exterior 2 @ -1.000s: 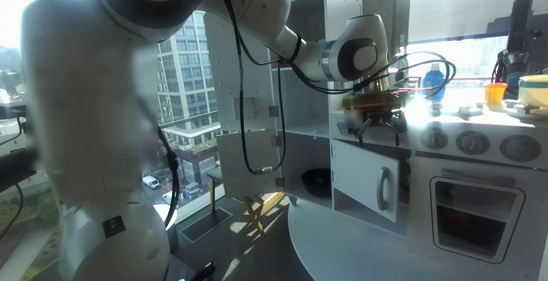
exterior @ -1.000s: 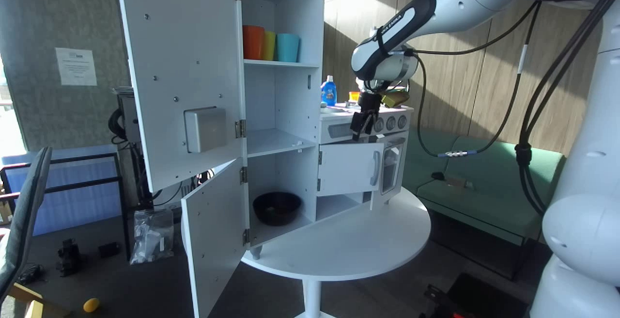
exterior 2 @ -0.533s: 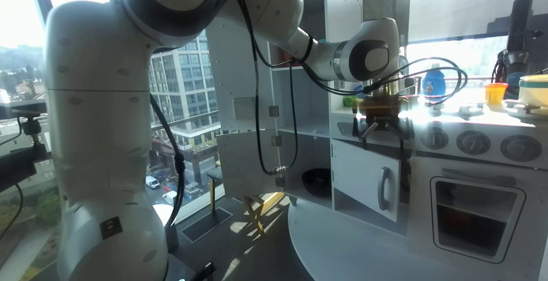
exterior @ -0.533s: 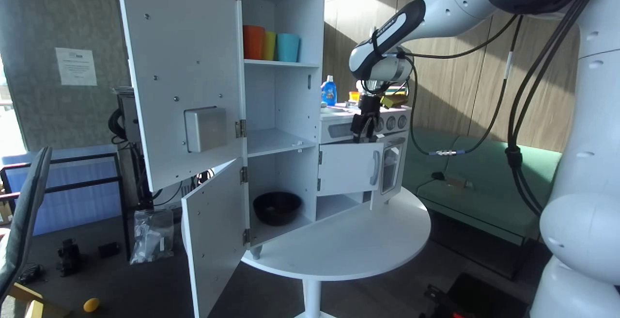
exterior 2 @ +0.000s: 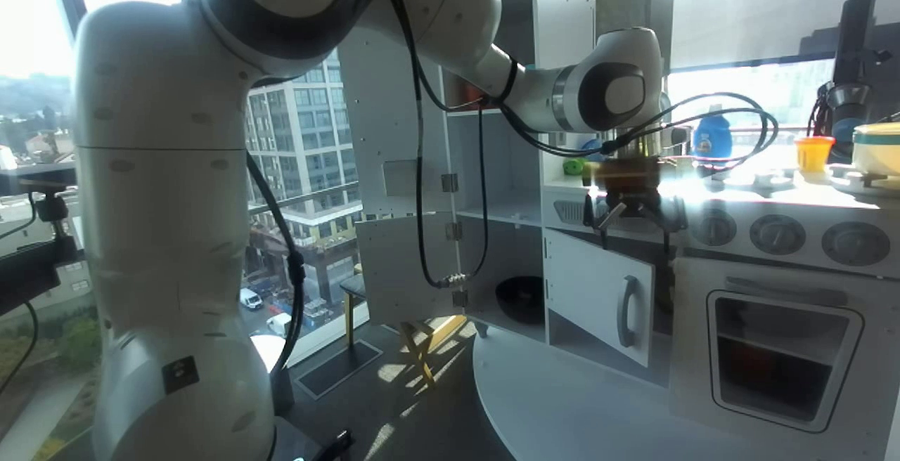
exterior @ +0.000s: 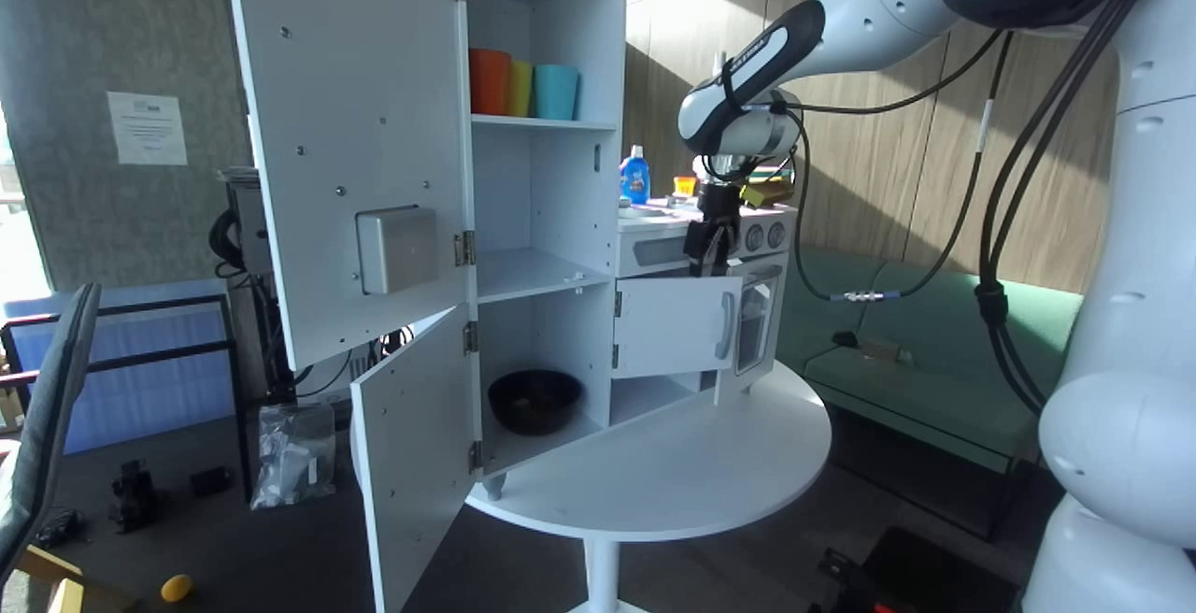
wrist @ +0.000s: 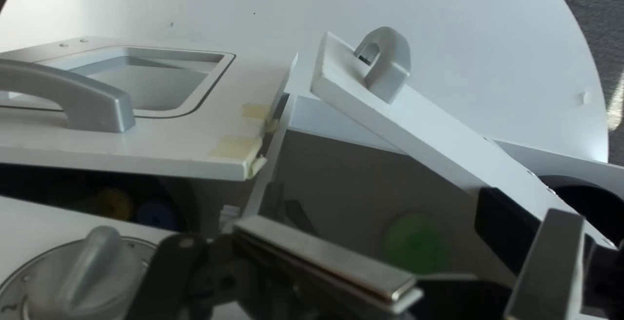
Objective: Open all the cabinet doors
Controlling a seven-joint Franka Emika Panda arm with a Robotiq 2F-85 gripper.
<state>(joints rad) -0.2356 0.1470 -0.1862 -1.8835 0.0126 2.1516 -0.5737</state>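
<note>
The tall cabinet door [exterior: 355, 108] with the grey inset and the shorter door [exterior: 416, 463] below it stand wide open. The small handled door [exterior: 668, 325] is partly open; it also shows in the wrist view [wrist: 429, 130]. The oven door [exterior 2: 865, 348] with a dark window has a dark gap above its top edge and tape on its corner in the wrist view. My gripper [exterior 2: 635, 237] is open, pointing down behind the small door's top edge. In the wrist view one finger [wrist: 504, 227] lies close to that door's inner face; contact is unclear.
The counter holds a blue bottle [exterior: 635, 176] and an orange cup [exterior 2: 813, 154]. Knobs [exterior 2: 777, 234] sit above the oven door. A black bowl [exterior: 534, 402] is in the lower compartment and cups [exterior: 556, 92] on a shelf. The unit stands on a round tabletop [exterior: 645, 496].
My gripper has moved lower, behind the small door's top edge, and sideways toward the oven. The small door appears to have swung outward very slightly. The other doors have not moved.
</note>
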